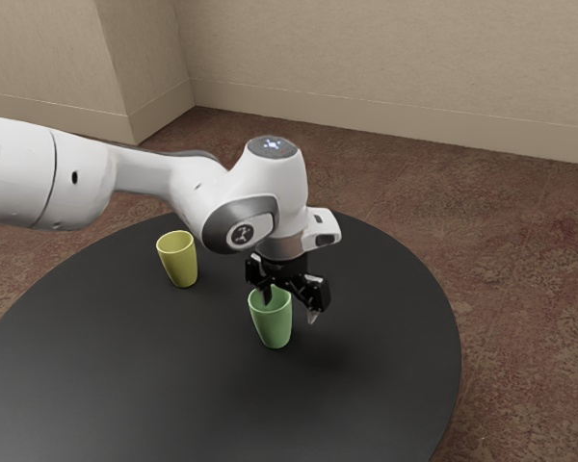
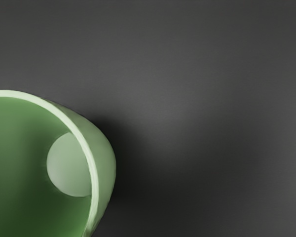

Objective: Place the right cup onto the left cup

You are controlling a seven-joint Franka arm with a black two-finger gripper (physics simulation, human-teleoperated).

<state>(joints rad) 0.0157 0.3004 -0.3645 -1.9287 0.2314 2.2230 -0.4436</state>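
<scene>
My gripper is low over the table with its two fingers spread apart. One fingertip is at the mouth of the green cup, the other stands off past the cup toward the exterior view's right. The green cup is upright; seen from above, its rim, inner wall and pale bottom show in the wrist view, where the green cup is partly cut off. The yellow cup stands upright, apart from the green one, toward the exterior view's left. Whether the near fingertip touches the green cup's wall, I cannot tell.
Both cups stand on a round black table, whose curved edge lies beyond the gripper on the exterior view's right. The arm reaches over the yellow cup's side of the table. Brown carpet and a beige wall lie beyond.
</scene>
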